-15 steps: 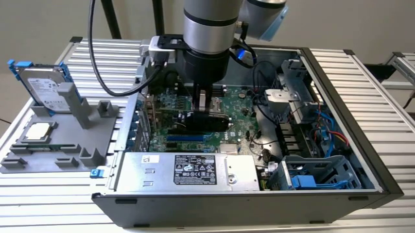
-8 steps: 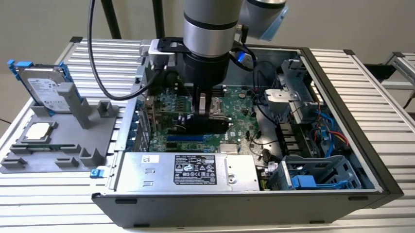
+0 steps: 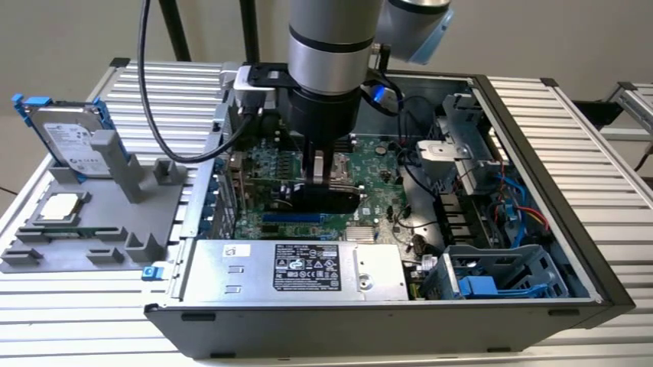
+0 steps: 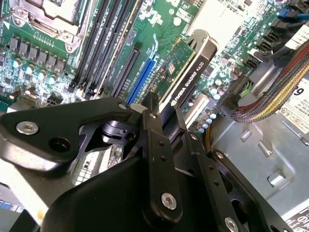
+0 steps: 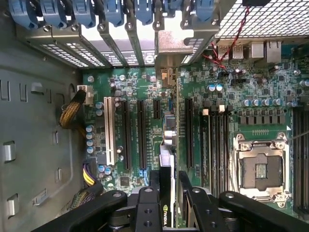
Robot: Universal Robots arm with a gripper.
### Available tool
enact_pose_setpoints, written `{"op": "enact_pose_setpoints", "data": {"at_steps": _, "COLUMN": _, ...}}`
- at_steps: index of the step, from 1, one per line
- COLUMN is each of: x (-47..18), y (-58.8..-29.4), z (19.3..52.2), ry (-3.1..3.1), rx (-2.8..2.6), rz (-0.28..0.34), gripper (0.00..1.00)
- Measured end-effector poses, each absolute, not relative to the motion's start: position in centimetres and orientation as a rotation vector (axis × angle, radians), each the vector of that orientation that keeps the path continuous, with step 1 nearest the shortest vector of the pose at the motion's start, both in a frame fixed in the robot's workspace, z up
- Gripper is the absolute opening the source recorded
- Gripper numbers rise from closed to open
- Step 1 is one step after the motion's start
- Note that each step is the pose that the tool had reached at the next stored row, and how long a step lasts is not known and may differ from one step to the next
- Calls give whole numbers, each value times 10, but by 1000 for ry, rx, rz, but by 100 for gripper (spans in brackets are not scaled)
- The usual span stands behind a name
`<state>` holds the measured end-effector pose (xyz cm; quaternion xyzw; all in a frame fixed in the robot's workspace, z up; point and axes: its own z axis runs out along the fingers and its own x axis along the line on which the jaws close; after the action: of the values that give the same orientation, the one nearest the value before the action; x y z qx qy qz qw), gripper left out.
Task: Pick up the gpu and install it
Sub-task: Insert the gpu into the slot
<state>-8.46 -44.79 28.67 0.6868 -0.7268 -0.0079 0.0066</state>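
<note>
My gripper [image 3: 323, 172] reaches down inside the open computer case [image 3: 531, 153] and is shut on the gpu [image 3: 324, 200]. The card stands on edge just above the green motherboard [image 3: 383, 164]. In the second wrist view the gpu [image 4: 186, 79] shows its black cooler edge and green board, clamped between the black fingers [image 4: 153, 121] of the gripper [image 4: 165, 110]. In the first wrist view the gpu [image 5: 166, 157] runs from the gripper [image 5: 170, 180] toward the rear slot openings, its far end still well short of them. It lies along the black expansion slots [image 5: 142, 133]; whether it sits in one is hidden.
A silver hard drive with blue rails [image 3: 69, 138] and a square CPU chip [image 3: 60, 206] rest on a grey fixture [image 3: 102, 229] at the exterior view's left. In the case are the power supply [image 3: 296, 267], a drive cage [image 3: 500, 275], braided cables [image 4: 275, 96] and the bare CPU socket [image 5: 260, 166].
</note>
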Motion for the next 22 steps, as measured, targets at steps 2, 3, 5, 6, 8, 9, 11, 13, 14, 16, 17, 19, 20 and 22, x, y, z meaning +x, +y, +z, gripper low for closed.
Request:
{"op": "enact_pose_setpoints", "data": {"at_steps": 2, "x": -85, "y": -448, "z": 286, "ry": -2273, "rx": 2149, "rz": -24, "gripper": 0}}
{"op": "enact_pose_setpoints", "data": {"at_steps": 3, "x": -85, "y": -449, "z": 286, "ry": -2273, "rx": 2149, "rz": -24, "gripper": 0}}
{"op": "enact_pose_setpoints", "data": {"at_steps": 5, "x": -85, "y": -449, "z": 285, "ry": -2273, "rx": 2149, "rz": -25, "gripper": 0}}
{"op": "enact_pose_setpoints", "data": {"at_steps": 6, "x": -85, "y": -449, "z": 284, "ry": -2273, "rx": 2149, "rz": -24, "gripper": 0}}
{"op": "enact_pose_setpoints", "data": {"at_steps": 8, "x": -85, "y": -449, "z": 284, "ry": -2272, "rx": 2150, "rz": -24, "gripper": 0}}
{"op": "enact_pose_setpoints", "data": {"at_steps": 9, "x": -85, "y": -450, "z": 283, "ry": -2272, "rx": 2150, "rz": -25, "gripper": 0}}
{"op": "enact_pose_setpoints", "data": {"at_steps": 11, "x": -85, "y": -450, "z": 283, "ry": -2272, "rx": 2150, "rz": -24, "gripper": 0}}
{"op": "enact_pose_setpoints", "data": {"at_steps": 13, "x": -85, "y": -451, "z": 282, "ry": -2271, "rx": 2151, "rz": -25, "gripper": 0}}
{"op": "enact_pose_setpoints", "data": {"at_steps": 14, "x": -85, "y": -451, "z": 282, "ry": -2271, "rx": 2151, "rz": -24, "gripper": 0}}
{"op": "enact_pose_setpoints", "data": {"at_steps": 16, "x": -85, "y": -451, "z": 281, "ry": -2271, "rx": 2151, "rz": -24, "gripper": 0}}
{"op": "enact_pose_setpoints", "data": {"at_steps": 17, "x": -85, "y": -452, "z": 281, "ry": -2271, "rx": 2152, "rz": -24, "gripper": 0}}
{"op": "enact_pose_setpoints", "data": {"at_steps": 19, "x": -85, "y": -452, "z": 281, "ry": -2271, "rx": 2152, "rz": -24, "gripper": 0}}
{"op": "enact_pose_setpoints", "data": {"at_steps": 20, "x": -85, "y": -452, "z": 280, "ry": -2270, "rx": 2152, "rz": -24, "gripper": 0}}
{"op": "enact_pose_setpoints", "data": {"at_steps": 22, "x": -85, "y": -453, "z": 280, "ry": -2270, "rx": 2152, "rz": -24, "gripper": 0}}
